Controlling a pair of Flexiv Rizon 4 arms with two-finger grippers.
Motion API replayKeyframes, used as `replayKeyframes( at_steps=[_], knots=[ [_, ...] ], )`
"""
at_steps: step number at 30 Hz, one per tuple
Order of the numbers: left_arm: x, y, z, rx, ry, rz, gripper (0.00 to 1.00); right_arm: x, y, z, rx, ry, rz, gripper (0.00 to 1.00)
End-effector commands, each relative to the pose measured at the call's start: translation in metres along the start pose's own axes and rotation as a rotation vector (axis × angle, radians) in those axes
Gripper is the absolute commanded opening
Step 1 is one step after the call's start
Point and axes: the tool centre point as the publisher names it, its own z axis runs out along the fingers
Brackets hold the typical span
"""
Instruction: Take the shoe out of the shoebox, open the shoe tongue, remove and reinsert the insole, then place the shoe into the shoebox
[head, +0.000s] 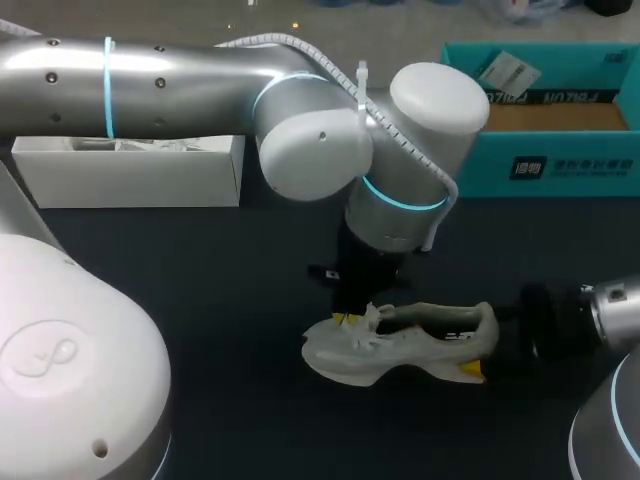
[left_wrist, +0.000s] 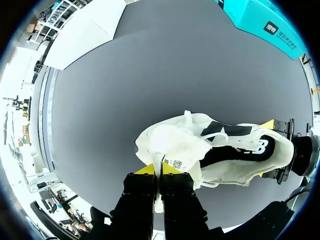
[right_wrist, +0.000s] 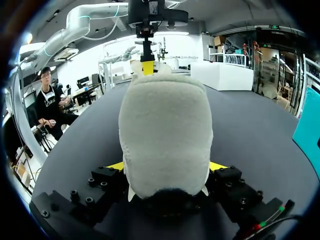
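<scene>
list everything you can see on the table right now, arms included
white fabric sneaker: one, white with a black inside, mid-table between the two grippers, outside the box
teal cardboard shoebox: one, teal, open, at the far right of the table
white cardboard tray: one, white, at the far left of the table
dark table: one, dark grey, under everything
left gripper: one, black with yellow tips, shut on the sneaker's tongue
right gripper: one, black with yellow tips, shut on the sneaker's heel
</scene>
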Motion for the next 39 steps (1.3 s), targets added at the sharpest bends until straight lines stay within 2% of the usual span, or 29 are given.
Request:
replayKeyframes(
  at_steps=[1,9,10,11,14,16,17,18,19,20,25,28,30,32,36,37,39],
  knots=[
    [-0.007,0.005,0.013,-0.018,0.012,-0.072,0.0,0.0,-0.001,0.001,0.003,-0.004,0.001,0.0],
    [-0.002,0.002,0.049,-0.121,-0.01,-0.063,0.0,0.0,-0.001,0.001,0.003,-0.004,0.001,0.0],
    [-0.001,0.002,0.054,-0.133,-0.017,-0.064,0.03,0.0,-0.001,0.001,0.003,-0.004,0.001,0.0],
    [0.001,0.003,0.056,-0.14,-0.014,-0.056,0.15,0.0,-0.001,0.001,0.003,-0.004,0.001,0.0],
    [0.002,0.004,0.062,-0.157,-0.018,-0.054,0.2,0.0,-0.001,0.001,0.003,-0.004,0.001,0.0],
    [0.002,0.005,0.062,-0.162,-0.017,-0.055,0.35,0.0,-0.001,0.001,0.003,-0.004,0.001,0.0],
    [0.002,0.006,0.062,-0.163,-0.017,-0.055,0.48,0.0,-0.001,0.001,0.003,-0.004,0.001,0.0],
    [0.002,0.006,0.062,-0.164,-0.017,-0.055,0.76,0.0,-0.001,0.001,0.003,-0.004,0.001,0.0],
    [0.001,0.007,0.061,-0.164,-0.017,-0.056,0.92,0.0,-0.001,0.001,0.003,-0.004,0.001,0.0],
    [0.0,0.007,0.06,-0.161,-0.016,-0.057,1.0,0.0,-0.001,0.001,0.003,-0.004,0.001,0.0],
    [-0.006,0.006,0.043,-0.106,0.022,-0.042,1.0,0.0,-0.001,0.001,0.003,-0.004,0.001,0.0],
    [-0.008,0.002,0.027,-0.039,0.003,0.019,1.0,0.0,-0.001,0.001,0.003,-0.004,0.001,0.0],
    [-0.01,-0.002,0.012,0.034,-0.005,0.106,1.0,0.0,-0.001,0.001,0.003,-0.004,0.001,0.0],
    [-0.009,-0.009,0.003,0.097,-0.016,0.302,1.0,0.0,-0.001,0.001,0.003,-0.004,0.001,0.0],
    [-0.002,-0.02,-0.009,0.242,-0.15,0.781,1.0,0.0,-0.001,0.001,0.003,-0.004,0.001,0.0],
    [-0.003,-0.023,-0.011,0.285,-0.138,0.905,1.0,0.0,-0.001,0.001,0.003,-0.004,0.001,0.0],
    [-0.004,-0.027,-0.021,0.361,-0.188,1.049,1.0,0.0,-0.001,0.001,0.003,-0.004,0.001,0.0]
  ],
)
